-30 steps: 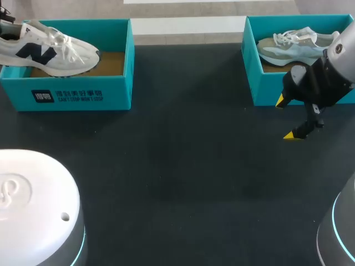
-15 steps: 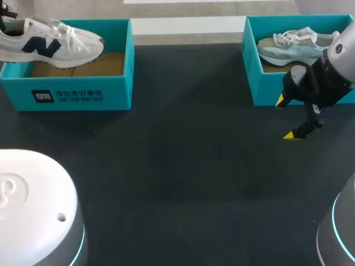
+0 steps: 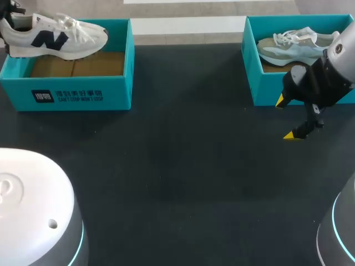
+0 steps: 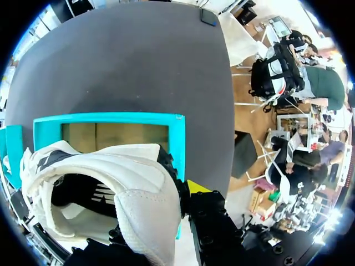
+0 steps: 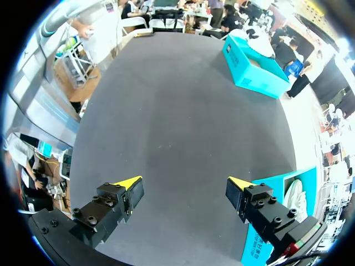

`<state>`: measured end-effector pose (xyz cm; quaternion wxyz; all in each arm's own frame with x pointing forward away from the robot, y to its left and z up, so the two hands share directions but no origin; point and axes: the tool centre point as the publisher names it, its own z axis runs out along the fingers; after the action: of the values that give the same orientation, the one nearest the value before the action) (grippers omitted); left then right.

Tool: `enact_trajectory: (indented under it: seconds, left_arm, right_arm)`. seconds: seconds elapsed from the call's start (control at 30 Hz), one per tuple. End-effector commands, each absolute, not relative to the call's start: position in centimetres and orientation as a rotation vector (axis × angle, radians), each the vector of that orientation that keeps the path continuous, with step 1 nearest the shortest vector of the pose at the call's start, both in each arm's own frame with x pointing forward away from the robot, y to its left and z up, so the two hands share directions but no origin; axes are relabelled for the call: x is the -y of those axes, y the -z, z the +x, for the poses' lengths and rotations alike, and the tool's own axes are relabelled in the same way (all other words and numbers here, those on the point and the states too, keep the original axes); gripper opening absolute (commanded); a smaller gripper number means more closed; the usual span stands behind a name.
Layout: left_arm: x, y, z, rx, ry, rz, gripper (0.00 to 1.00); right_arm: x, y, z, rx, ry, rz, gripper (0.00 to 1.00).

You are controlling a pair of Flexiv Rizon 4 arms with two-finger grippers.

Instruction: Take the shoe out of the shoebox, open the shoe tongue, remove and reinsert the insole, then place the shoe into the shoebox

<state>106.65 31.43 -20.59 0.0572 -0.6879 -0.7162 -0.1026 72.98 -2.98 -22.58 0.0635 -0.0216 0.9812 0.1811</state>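
Shoeboxes of teal card stand at both far corners of the dark desk (image 3: 183, 166) in the head view. The left shoebox (image 3: 83, 97) shows its brown floor and carries a dark label (image 3: 66, 96) with white print on its front wall. The white shoe (image 3: 55, 39), with a dark logo on its side, hangs over the box's back rim, toe pointing toward the middle. The right shoebox (image 3: 250, 72) holds a pale shoe (image 3: 294, 47) lying on its side. The right claw (image 3: 288, 118) hovers open above the desk just in front of that box. In the left wrist view, the left claw (image 4: 177, 191) is closed on the white shoe's heel, the shoe's opening facing the camera and the left shoebox beneath it. In the right wrist view, the right claw's yellow tips stand well apart over bare desk, with the right shoebox beside one finger and the left shoebox far across the desk.
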Motion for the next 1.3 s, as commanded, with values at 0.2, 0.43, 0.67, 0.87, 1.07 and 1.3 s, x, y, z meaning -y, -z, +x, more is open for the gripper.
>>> enact_trajectory:
  seconds: [0.2,0.43,0.67,0.87,1.07,1.3]
  left_arm:
    - [-30.9,23.9,108.7,2.161,0.267,-2.061,0.0]
    - [-30.8,26.8,108.5,2.169,0.246,-2.025,0.0]
    - [-30.2,29.8,107.9,2.129,0.232,-2.024,0.0]
    - [-30.3,30.8,106.8,2.129,0.224,-2.059,0.0]
    - [-30.5,32.2,105.8,2.126,0.219,-2.073,0.0]
    - [-30.2,34.0,104.3,2.086,0.202,-2.075,0.0]
  right_arm:
    - [3.0,22.7,73.0,-2.963,-0.545,-0.064,1.0]
    - [3.0,22.7,73.0,-2.963,-0.545,-0.064,1.0]
    - [3.0,22.7,73.0,-2.963,-0.545,-0.064,1.0]
    - [3.0,22.7,73.0,-2.963,-0.545,-0.064,1.0]
    - [3.0,22.7,73.0,-2.963,-0.545,-0.064,1.0]
    - [3.0,22.7,73.0,-2.963,-0.545,-0.064,1.0]
